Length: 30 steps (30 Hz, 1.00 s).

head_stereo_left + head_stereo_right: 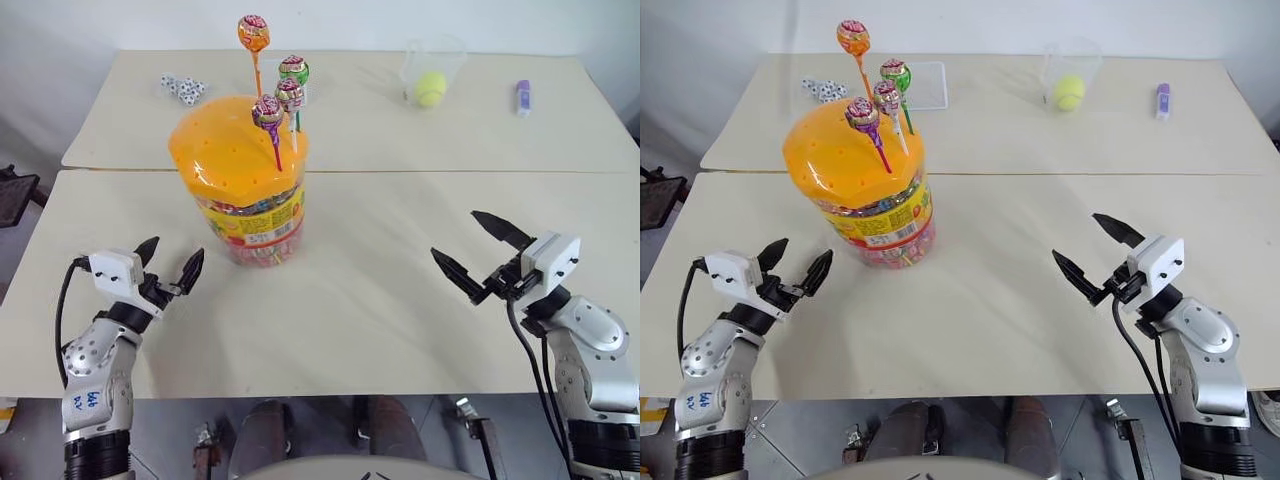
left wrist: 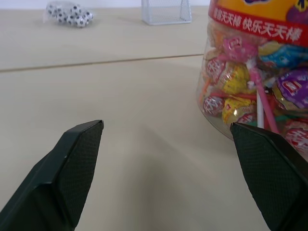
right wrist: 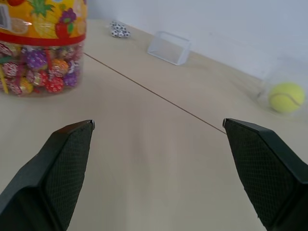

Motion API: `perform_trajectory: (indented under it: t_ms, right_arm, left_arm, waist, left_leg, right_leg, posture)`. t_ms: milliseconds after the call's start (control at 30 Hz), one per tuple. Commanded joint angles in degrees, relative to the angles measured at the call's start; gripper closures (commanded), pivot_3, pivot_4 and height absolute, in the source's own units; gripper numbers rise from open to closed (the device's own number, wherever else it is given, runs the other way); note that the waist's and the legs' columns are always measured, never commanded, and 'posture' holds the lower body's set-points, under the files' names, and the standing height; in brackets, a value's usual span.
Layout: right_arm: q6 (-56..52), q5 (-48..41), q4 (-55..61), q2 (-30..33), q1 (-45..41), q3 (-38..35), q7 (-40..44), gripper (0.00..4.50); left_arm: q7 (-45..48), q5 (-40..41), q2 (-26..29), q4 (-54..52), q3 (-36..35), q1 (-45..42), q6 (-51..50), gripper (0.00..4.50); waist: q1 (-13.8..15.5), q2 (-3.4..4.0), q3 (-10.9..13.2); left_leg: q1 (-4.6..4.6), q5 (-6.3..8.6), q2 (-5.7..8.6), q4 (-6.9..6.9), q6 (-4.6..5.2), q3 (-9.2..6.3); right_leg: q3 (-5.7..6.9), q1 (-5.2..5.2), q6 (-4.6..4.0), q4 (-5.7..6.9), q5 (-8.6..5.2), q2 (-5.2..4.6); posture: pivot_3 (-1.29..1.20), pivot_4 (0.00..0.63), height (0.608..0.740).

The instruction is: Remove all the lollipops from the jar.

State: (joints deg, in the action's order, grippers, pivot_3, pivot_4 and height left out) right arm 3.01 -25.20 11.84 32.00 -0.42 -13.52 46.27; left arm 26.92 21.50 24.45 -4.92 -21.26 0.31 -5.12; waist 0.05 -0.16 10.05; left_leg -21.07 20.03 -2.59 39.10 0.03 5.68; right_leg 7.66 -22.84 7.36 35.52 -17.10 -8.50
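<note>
The jar (image 1: 245, 215) is a clear cylinder with a domed orange lid (image 1: 225, 150), and it stands left of the table's middle. Several lollipops stand with their sticks in the lid's holes: an orange one (image 1: 253, 33) is tallest, then a green (image 1: 293, 69), a pink-white (image 1: 289, 94) and a purple one (image 1: 267, 112). More wrapped candies fill the jar (image 2: 250, 82). My left gripper (image 1: 172, 258) is open and empty, low and to the left of the jar, apart from it. My right gripper (image 1: 458, 236) is open wide and empty, well to the jar's right.
At the back right, a small clear cup (image 1: 445, 55) holds a yellow ball (image 1: 430, 88). A purple-white stick (image 1: 523, 97) lies farther right. Small black-and-white balls (image 1: 183, 87) and a clear box (image 1: 927, 85) sit at the back left. A seam (image 1: 450, 172) joins the two tabletops.
</note>
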Motion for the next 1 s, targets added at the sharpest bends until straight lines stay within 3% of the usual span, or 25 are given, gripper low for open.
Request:
perform_trajectory:
  t_ms: [33, 133, 233, 333, 500, 600, 700, 800, 1000]
  right_arm:
    - [1.39, -2.34, 2.51, 1.67, 1.40, -1.13, 3.94, 0.03]
    - [0.03, -9.25, 6.03, 1.52, 0.69, -2.12, 7.11, 0.03]
    - [-4.80, -19.03, 11.82, 1.24, -3.23, -3.38, 4.97, 0.03]
    - [-8.42, -24.52, 15.25, 1.60, -5.96, -4.30, 2.46, 0.03]
    - [-11.86, -29.46, 17.57, 0.31, -12.54, -3.26, -0.72, 0.03]
    - [-14.50, -26.91, 14.57, -1.44, -19.05, 1.88, -2.04, 0.03]
    - [-25.01, -22.95, 6.67, -1.18, -29.81, 8.69, -8.51, 0.03]
    - [-24.78, -19.06, 1.56, -3.33, -36.97, 12.04, -6.61, 0.03]
    - [-28.33, -18.60, -1.39, -5.43, -42.22, 15.12, -1.08, 0.03]
  left_arm:
    - [4.15, 1.85, 2.90, -0.90, -0.72, 0.78, -0.71, 0.00]
    - [13.54, 11.12, 7.10, -2.37, -5.55, 1.52, -2.62, 0.00]
    - [21.93, 26.69, 14.96, -2.61, -13.03, -0.64, -13.87, 0.00]
    - [24.53, 36.31, 20.74, -3.16, -16.71, -2.81, -22.90, 0.00]
    - [25.96, 48.92, 25.22, -2.28, -19.77, -8.91, -33.04, 0.00]
    - [24.35, 50.34, 23.95, -1.81, -19.40, -12.56, -33.73, 0.00]
    - [24.43, 48.95, 22.38, -2.71, -16.89, -13.10, -33.96, 0.00]
    - [24.46, 48.14, 21.00, -4.52, -15.37, -12.85, -33.71, 0.00]
    - [23.67, 49.09, 19.42, -6.41, -15.92, -12.87, -33.40, 0.00]
  waist:
    - [0.16, 0.00, 0.00]
    - [0.05, -0.03, 0.02]
    - [-0.36, -0.08, 0.06]
    - [-0.23, -0.08, 0.07]
    - [0.30, -0.09, 0.08]
    - [-0.11, -0.09, 0.08]
    - [-1.07, -0.07, 0.09]
    - [-1.63, -0.07, 0.09]
    - [-1.64, -0.07, 0.09]
  left_leg:
    - [0.00, 0.01, 0.01, 0.01, 0.01, 0.00]
    - [-0.02, 0.04, 0.00, 0.02, 0.02, 0.01]
    - [0.01, 0.05, -0.15, 0.04, -0.04, -0.09]
    - [0.08, 0.04, -0.17, 0.07, -0.08, -0.37]
    - [0.03, 0.18, -0.05, 0.08, 0.03, -0.40]
    - [0.05, 0.18, -0.06, 0.11, 0.02, -0.37]
    - [0.10, 0.16, -0.09, 0.12, -0.03, -0.27]
    - [0.12, 0.12, -0.09, 0.10, -0.05, -0.18]
    - [-0.37, 0.16, -0.08, 0.02, -0.11, 0.04]
  right_leg:
    - [0.00, 0.00, 0.00, 0.00, 0.00, 0.00]
    - [0.02, 0.00, 0.00, -0.04, 0.00, 0.00]
    - [0.01, -0.01, -0.05, 0.00, -0.03, 0.10]
    - [-0.06, -0.01, -0.08, 0.07, -0.04, 0.10]
    - [-0.08, 0.02, -0.01, 0.01, -0.01, 0.00]
    - [-0.08, 0.01, -0.01, 0.01, 0.00, 0.04]
    - [-0.15, -0.01, -0.01, 0.04, -0.01, 0.09]
    - [-0.18, -0.04, -0.04, 0.11, -0.02, 0.11]
    - [-0.08, -0.60, -0.06, 0.26, -0.03, 0.16]
  posture:
    - [0.00, 0.150, 0.740]
    - [0.00, 0.150, 0.740]
    - [0.00, 0.150, 0.740]
    - [0.00, 0.150, 0.740]
    - [0.00, 0.150, 0.740]
    - [0.00, 0.150, 0.740]
    - [0.00, 0.150, 0.740]
    - [0.00, 0.150, 0.740]
    - [0.00, 0.150, 0.740]
